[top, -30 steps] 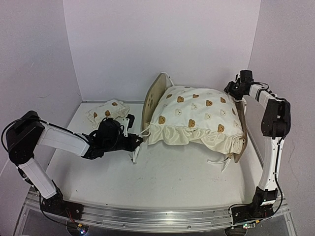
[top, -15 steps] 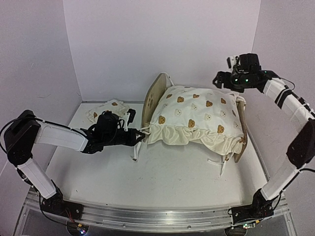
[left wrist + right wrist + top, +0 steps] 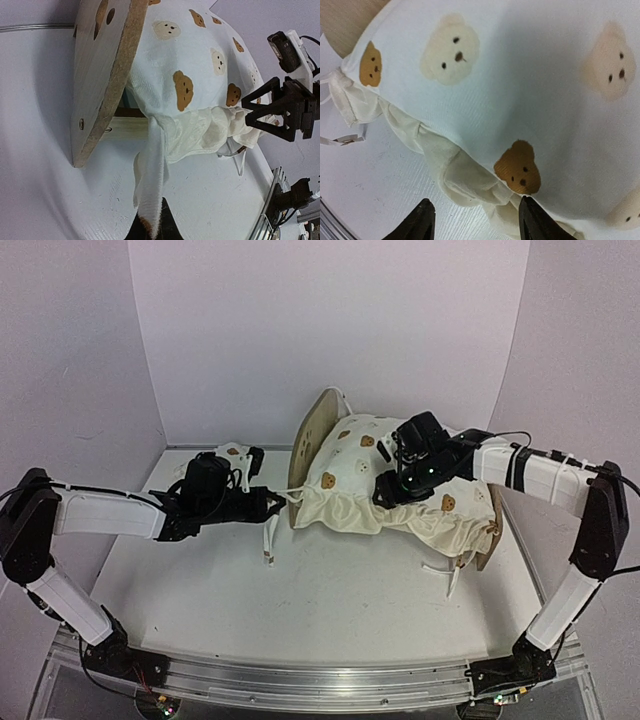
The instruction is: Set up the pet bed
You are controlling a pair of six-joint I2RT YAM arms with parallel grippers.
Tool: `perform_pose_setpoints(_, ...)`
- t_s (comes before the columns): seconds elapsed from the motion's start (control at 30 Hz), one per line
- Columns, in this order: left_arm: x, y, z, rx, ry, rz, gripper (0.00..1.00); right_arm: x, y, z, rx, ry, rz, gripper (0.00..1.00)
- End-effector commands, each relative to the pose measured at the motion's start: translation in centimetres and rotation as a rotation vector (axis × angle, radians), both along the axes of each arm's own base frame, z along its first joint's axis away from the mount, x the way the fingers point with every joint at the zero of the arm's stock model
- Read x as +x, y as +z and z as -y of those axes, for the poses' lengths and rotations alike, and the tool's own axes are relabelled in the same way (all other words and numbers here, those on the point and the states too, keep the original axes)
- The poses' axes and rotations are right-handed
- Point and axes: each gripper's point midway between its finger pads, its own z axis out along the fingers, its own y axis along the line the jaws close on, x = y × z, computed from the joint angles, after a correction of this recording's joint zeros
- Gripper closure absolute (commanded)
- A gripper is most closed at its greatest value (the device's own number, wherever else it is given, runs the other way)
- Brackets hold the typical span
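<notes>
my left hand [image 3: 272, 503] — clamped tight on a cushion tie [image 3: 151, 167] by the pet bed [image 3: 100, 85] | my right hand [image 3: 476, 222] — fingers spread, empty, over the bear-print cushion [image 3: 520, 85]

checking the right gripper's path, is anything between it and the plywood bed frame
Yes: the large cream bear-print ruffled cushion lies over the light plywood pet bed frame, directly under the right gripper, hiding its base.

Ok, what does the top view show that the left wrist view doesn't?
Top only: the small bear-print pillow beyond the left arm. Left wrist only: the wooden side rail under the cushion, meeting the pet bed's headboard. Both: that headboard, the bear-print cushion, the cushion tie running to the left gripper, the open right gripper by its ruffle.
</notes>
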Motion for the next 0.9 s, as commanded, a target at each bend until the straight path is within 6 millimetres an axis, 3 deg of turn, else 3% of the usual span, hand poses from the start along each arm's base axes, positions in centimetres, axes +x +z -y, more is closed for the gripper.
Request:
perform_pose_setpoints(0.0, 1.0, 4.5, 0.5, -0.069, 0.013, 0.066, 1.0, -1.4, -0.6, -2.7, 0.053, -0.128, 0.012, 0.4)
perform_pose_setpoints(0.07, 1.1, 4.8, 0.6, -0.07, 0.009, 0.072, 1.0, -2.6, -1.0, -3.7, 0.018, -0.148, 0.036, 0.39)
perform_pose_setpoints(0.23, 1.2, 4.7, 0.9, -0.063, -0.004, 0.074, 1.0, -3.5, -3.5, -3.3, 0.012, -0.222, -0.002, 0.4)
perform_pose_setpoints(0.43, 1.2, 4.4, 1.1, -0.061, -0.012, 0.062, 1.0, -1.3, -5.2, -1.6, -0.065, -0.352, 0.085, 0.43)
perform_pose_setpoints(0.63, 1.2, 4.5, 1.0, -0.061, -0.013, 0.069, 1.0, 0.5, -6.2, -2.1, -0.065, -0.383, 0.153, 0.46)
perform_pose_setpoints(0.73, 1.1, 4.7, 1.0, -0.062, -0.012, 0.073, 1.0, 0.5, -5.8, -2.6, -0.037, -0.369, 0.151, 0.71)
perform_pose_setpoints(0.83, 1.2, 4.6, 1.0, -0.058, -0.009, 0.075, 1.0, -1.3, -4.8, -3.7, 0.055, -0.317, 0.07, 0.99)
perform_pose_setpoints(0.87, 1.3, 4.5, 0.9, -0.055, -0.005, 0.074, 1.0, -2.3, -4.2, -4.3, 0.097, -0.286, 0.031, 1.0)
